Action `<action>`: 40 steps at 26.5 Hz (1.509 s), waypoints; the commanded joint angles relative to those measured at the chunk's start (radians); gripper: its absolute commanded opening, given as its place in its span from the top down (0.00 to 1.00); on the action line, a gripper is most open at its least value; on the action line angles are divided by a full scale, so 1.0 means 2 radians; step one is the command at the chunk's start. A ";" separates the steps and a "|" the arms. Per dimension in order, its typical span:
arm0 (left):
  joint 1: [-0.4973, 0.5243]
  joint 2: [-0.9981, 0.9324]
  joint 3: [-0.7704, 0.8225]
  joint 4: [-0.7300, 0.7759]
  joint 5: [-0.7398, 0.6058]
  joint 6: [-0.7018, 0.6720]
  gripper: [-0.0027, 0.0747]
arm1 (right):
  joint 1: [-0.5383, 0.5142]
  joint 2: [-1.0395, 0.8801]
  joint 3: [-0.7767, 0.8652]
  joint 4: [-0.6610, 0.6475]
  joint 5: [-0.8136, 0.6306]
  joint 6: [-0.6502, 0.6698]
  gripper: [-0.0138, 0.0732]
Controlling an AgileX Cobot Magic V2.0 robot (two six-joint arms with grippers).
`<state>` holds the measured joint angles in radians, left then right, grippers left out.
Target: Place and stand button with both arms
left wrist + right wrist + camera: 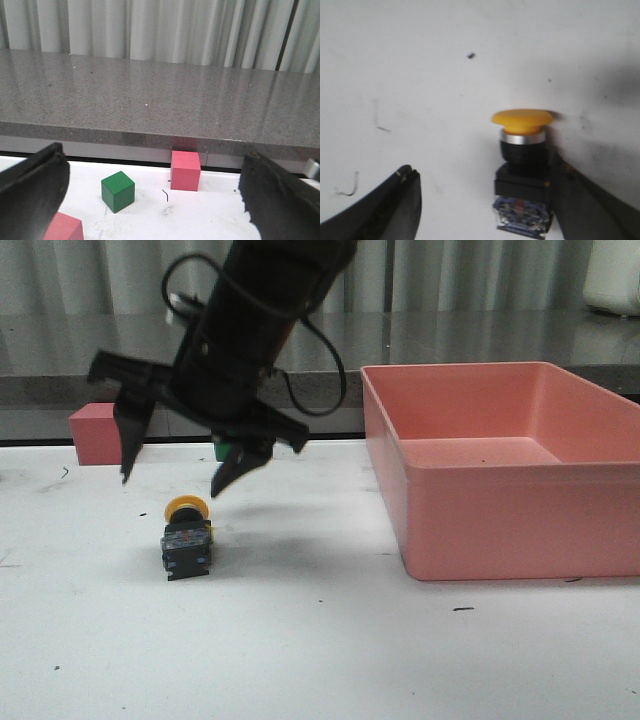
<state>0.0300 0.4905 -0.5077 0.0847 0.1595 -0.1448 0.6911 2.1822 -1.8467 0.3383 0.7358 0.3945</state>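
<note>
The button (186,535) lies on its side on the white table (320,650), its yellow cap pointing away from the front camera and its bluish-clear base toward it. My right gripper (172,483) hangs open just above it, empty. In the right wrist view the button (522,170) lies between the fingers of the right gripper (482,170), close against one finger (580,200) and well apart from the other (390,210). My left gripper (152,195) is open and empty; it does not show in the front view.
A large pink bin (500,465) stands at the right. A pink cube (95,433) sits at the back left, with a green cube (222,450) partly hidden behind the gripper. The left wrist view shows the green cube (118,191), two pink cubes (185,170) (62,227) and a grey counter (150,95).
</note>
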 commanded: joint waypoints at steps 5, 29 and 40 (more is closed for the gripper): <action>0.000 0.004 -0.017 0.001 -0.040 -0.004 0.11 | -0.003 -0.096 -0.027 0.005 -0.001 -0.055 0.64; 0.000 0.004 -0.017 0.001 -0.040 -0.004 0.11 | -0.207 -0.361 0.140 -0.119 0.147 -0.159 0.91; 0.000 0.004 -0.017 0.001 -0.041 -0.004 0.11 | -0.269 -0.605 0.478 -0.169 -0.040 -0.159 0.92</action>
<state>0.0300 0.4905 -0.5077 0.0847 0.1595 -0.1448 0.1564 1.0708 -0.9621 0.0224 0.7945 0.0903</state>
